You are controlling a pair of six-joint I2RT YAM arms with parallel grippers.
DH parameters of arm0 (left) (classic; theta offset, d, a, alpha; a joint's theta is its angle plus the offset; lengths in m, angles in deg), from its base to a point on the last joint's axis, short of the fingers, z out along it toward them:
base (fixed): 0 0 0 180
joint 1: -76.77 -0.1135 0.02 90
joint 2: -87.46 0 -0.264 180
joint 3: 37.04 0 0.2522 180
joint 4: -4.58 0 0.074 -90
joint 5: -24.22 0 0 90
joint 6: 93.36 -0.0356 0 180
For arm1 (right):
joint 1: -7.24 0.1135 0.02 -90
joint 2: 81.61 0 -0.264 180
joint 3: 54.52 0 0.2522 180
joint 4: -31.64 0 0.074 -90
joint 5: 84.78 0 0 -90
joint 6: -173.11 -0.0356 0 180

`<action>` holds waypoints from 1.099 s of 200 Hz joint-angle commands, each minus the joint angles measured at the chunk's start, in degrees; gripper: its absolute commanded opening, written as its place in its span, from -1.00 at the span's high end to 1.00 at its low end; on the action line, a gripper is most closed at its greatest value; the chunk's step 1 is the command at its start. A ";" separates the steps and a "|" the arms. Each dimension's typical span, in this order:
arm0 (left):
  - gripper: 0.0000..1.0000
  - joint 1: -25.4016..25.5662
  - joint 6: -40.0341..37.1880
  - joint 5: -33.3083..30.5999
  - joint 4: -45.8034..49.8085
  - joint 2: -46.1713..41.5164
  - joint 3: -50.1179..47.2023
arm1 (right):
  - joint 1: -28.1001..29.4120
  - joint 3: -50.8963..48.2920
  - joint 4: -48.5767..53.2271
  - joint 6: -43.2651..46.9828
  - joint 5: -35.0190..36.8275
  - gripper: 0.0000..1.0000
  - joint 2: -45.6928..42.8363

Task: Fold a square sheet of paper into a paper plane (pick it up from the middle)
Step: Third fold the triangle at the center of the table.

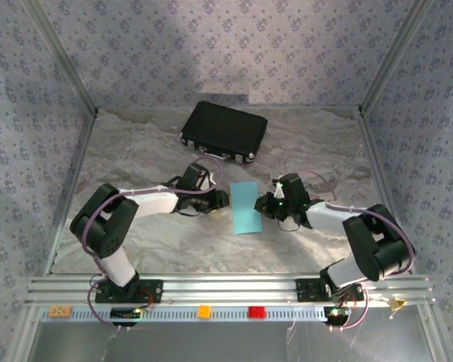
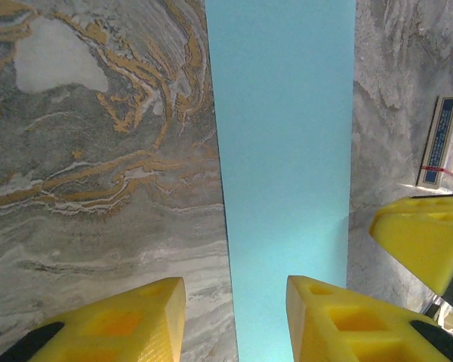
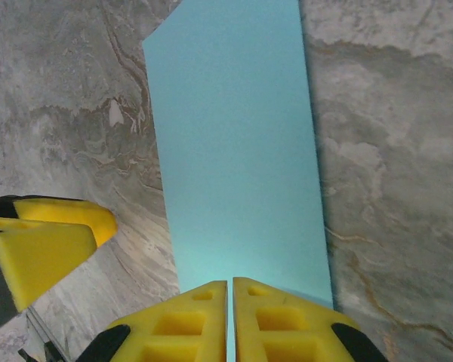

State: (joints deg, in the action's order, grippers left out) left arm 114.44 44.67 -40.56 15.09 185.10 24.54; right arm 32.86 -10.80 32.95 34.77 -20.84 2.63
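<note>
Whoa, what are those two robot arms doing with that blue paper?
They are working on folding a paper plane. The light blue paper sits on the marbled table between the two arms. It looks like a long rectangle, not a plane yet. The right claw is nearly shut at one edge of it. The left claw is open at the opposite edge, not gripping. The black case sits farther back, away from both arms.

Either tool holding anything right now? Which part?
Right tool is nearly shut at the blue paper, not yet pinching the edge nearest that arm. Left tool stands open at the opposite edge, clamping nothing.
</note>
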 commanded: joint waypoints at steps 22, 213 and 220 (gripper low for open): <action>0.23 0.48 0.46 3.52 -0.93 2.57 2.59 | -0.54 1.39 -0.91 -0.60 -2.07 0.81 5.41; 0.53 2.05 2.11 7.96 1.15 9.50 6.25 | -1.29 -2.97 -4.03 -4.57 -0.61 0.82 9.71; 0.54 2.06 2.24 8.01 0.97 9.55 6.24 | -1.30 -3.05 -4.07 -4.61 -0.63 0.82 9.72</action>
State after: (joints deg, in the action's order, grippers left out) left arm 115.80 46.07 -34.66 16.77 193.02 29.56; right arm 31.73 -12.24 25.28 30.75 -23.97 10.07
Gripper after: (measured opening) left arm 0.237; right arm 0.092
